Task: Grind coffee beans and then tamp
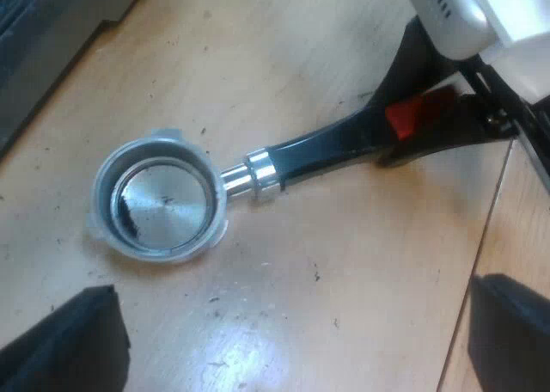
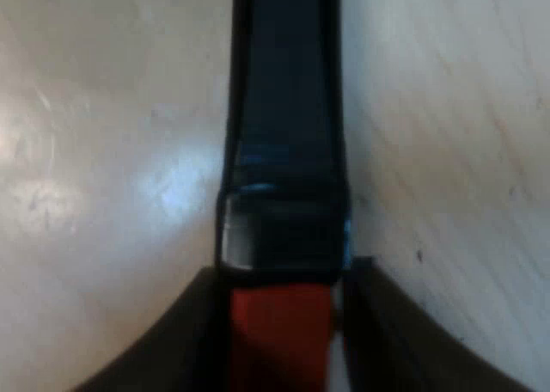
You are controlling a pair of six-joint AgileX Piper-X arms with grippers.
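- Pale wooden surface (image 1: 284, 323), glossy, dotted with dark specks (image 1: 316, 276); a seam (image 1: 481, 263) crosses it at three o'clock from the holder's basket.
- Metal holder (image 1: 163, 207) lies on it, mouth up, its dark handle (image 1: 326, 143) pointing toward two o'clock.

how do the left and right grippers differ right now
The left gripper has jaws wide apart, holding nothing; the right gripper has jaws shut on the red end of the holder's handle. The left gripper hangs above the table near the holder's metal cup; the right gripper is at the handle. Both have black fingers.
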